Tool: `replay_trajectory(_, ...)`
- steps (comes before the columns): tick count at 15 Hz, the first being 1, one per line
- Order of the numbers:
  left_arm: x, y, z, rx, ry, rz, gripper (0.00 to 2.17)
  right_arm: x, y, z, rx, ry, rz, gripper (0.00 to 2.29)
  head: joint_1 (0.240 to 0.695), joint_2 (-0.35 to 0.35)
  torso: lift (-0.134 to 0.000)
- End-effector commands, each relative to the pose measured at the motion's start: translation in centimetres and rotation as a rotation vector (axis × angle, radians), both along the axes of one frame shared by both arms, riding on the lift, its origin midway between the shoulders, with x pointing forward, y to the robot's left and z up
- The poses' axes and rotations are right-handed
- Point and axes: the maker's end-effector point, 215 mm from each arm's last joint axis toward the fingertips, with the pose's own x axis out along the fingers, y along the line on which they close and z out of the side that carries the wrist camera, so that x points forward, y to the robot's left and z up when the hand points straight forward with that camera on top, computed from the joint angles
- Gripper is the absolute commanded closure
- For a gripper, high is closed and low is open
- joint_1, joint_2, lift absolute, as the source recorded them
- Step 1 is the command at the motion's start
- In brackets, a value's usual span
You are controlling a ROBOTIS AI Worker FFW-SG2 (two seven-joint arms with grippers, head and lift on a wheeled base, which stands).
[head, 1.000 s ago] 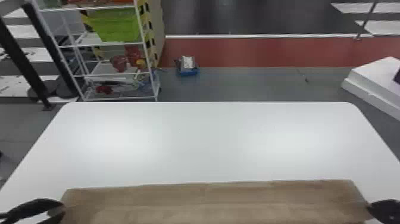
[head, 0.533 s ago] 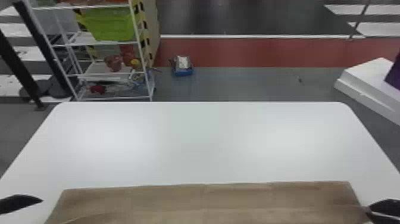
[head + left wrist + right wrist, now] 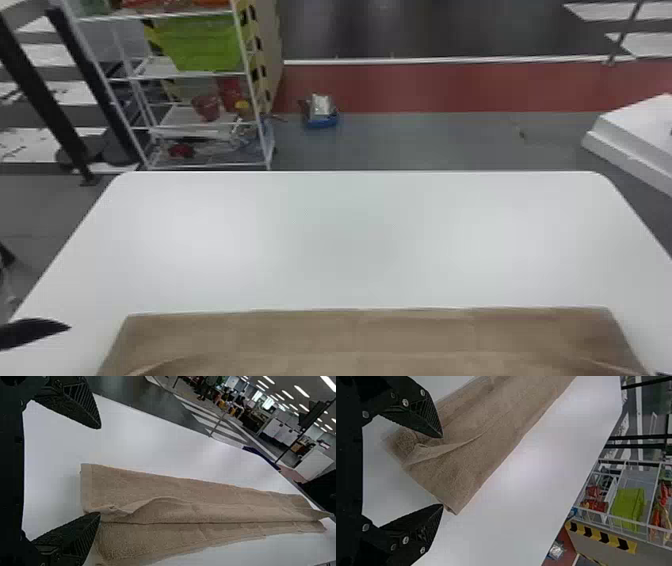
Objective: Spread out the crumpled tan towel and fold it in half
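Note:
The tan towel (image 3: 350,335) lies as a long, wide band along the table's near edge, its far edge nearly straight. In the left wrist view a raised fold with a wavy lip runs lengthwise over the towel (image 3: 170,510). My left gripper (image 3: 35,334) is left of the towel in the head view; seen from its wrist, the left gripper (image 3: 99,471) is open, one finger beside the towel's end. At the bottom right corner sits a sliver of my right gripper (image 3: 662,373). Open fingers of the right gripper (image 3: 442,471) flank the other end of the towel (image 3: 470,455), which has a small crease.
The white table (image 3: 350,240) extends beyond the towel. Past its far edge stand a wire shelf (image 3: 200,122) with a green bin, and a small blue item (image 3: 321,120) on the floor. A white block (image 3: 635,135) is at the right.
My left gripper has drawn back leftward from the towel's left corner. My right gripper has opened and shifted slightly at the towel's right end. The head view has shifted slightly.

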Motion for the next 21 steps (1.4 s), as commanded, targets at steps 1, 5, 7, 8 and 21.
replay_trajectory(1,-0.2,0.8,0.5,0.008,-0.009,0.016,0.13,0.6,0.2,1.4,0.127,0.045,-0.092,0.21,0.695,0.073,-0.124)
replay_trajectory(5,3.2,3.5,5.1,-0.137,-0.112,0.215,0.13,2.1,3.6,2.0,0.287,0.08,-0.134,0.2,0.695,0.119,-0.124)
replay_trajectory(7,4.9,3.1,5.1,-0.174,-0.116,0.261,0.14,2.4,4.4,1.9,0.302,0.088,-0.127,0.2,0.695,0.161,-0.124)
replay_trajectory(8,5.5,2.3,4.5,-0.174,-0.11,0.252,0.14,2.4,4.4,2.0,0.302,0.089,-0.128,0.2,0.695,0.179,-0.124)
replay_trajectory(21,0.9,-1.9,-3.1,0.045,0.112,-0.003,0.2,2.7,2.1,3.4,0.302,0.052,-0.16,0.2,0.695,0.083,-0.124)
